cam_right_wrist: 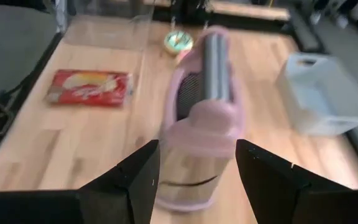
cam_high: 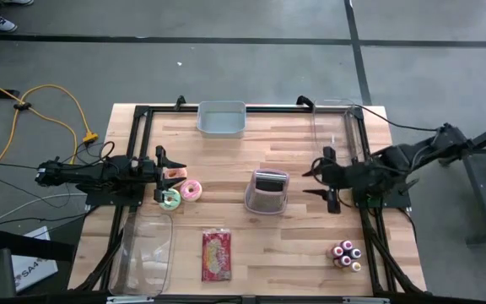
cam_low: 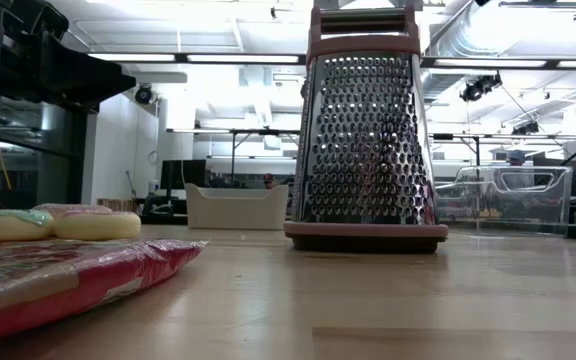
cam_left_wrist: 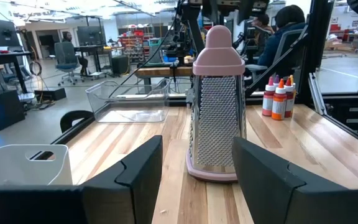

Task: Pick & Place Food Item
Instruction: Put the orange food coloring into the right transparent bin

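Note:
Two doughnuts, a pink one (cam_high: pixel 193 189) and a green-white one (cam_high: pixel 171 199), lie flat on the wooden table just right of my left gripper (cam_high: pixel 169 175). That gripper is open, level and holds nothing. A red snack packet (cam_high: pixel 216 255) lies flat near the front edge; the right wrist view also shows this packet (cam_right_wrist: pixel 89 87). A pink-framed metal grater (cam_high: pixel 267 192) stands upright mid-table. My right gripper (cam_high: pixel 324 179) hovers open to the grater's right, tipped down toward the grater (cam_right_wrist: pixel 201 124), with nothing between its fingers.
A grey bin (cam_high: pixel 222 119) sits at the far edge. One clear bin (cam_high: pixel 145 252) is at the near left and another (cam_high: pixel 337 127) at the far right. Small bottles (cam_high: pixel 347 253) stand near the right front. A peach-coloured piece (cam_high: pixel 175 175) lies by the left fingers.

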You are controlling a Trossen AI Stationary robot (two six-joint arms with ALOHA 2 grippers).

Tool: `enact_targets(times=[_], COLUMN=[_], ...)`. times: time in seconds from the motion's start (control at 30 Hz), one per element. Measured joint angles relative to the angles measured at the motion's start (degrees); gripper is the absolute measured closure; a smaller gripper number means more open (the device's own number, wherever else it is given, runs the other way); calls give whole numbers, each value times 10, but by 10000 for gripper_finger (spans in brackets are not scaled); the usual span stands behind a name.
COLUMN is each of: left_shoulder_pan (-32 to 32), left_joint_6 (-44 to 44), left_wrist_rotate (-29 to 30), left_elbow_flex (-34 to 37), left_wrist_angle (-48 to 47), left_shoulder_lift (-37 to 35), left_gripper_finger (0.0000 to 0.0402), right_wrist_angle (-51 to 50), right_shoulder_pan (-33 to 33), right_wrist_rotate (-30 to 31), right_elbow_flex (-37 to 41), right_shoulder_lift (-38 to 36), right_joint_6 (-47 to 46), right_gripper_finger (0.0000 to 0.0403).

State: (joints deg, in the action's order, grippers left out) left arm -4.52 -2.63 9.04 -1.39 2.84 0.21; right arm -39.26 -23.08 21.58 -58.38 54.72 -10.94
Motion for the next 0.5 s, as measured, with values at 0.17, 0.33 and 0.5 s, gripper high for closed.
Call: enact_targets(times=[0.17,0.33,0.5], left_shoulder_pan=[0,0,0], left_joint_6=[0,0,0], left_wrist_rotate=[0,0,0], left_elbow_flex=[0,0,0], left_wrist_angle=[0,0,0], left_shoulder_lift=[0,0,0], left_gripper_finger=[214,214,214], right_wrist_angle=[-61,-120,-139], right_shoulder_pan=[-35,-57,-75], right_wrist_rotate=[-2,-8,-32], right_elbow_flex=[-16,-18,-18], right_shoulder_lift=[27,41,48], right_joint_6=[-79,-133,-162], right_gripper_finger=[202,202,202])
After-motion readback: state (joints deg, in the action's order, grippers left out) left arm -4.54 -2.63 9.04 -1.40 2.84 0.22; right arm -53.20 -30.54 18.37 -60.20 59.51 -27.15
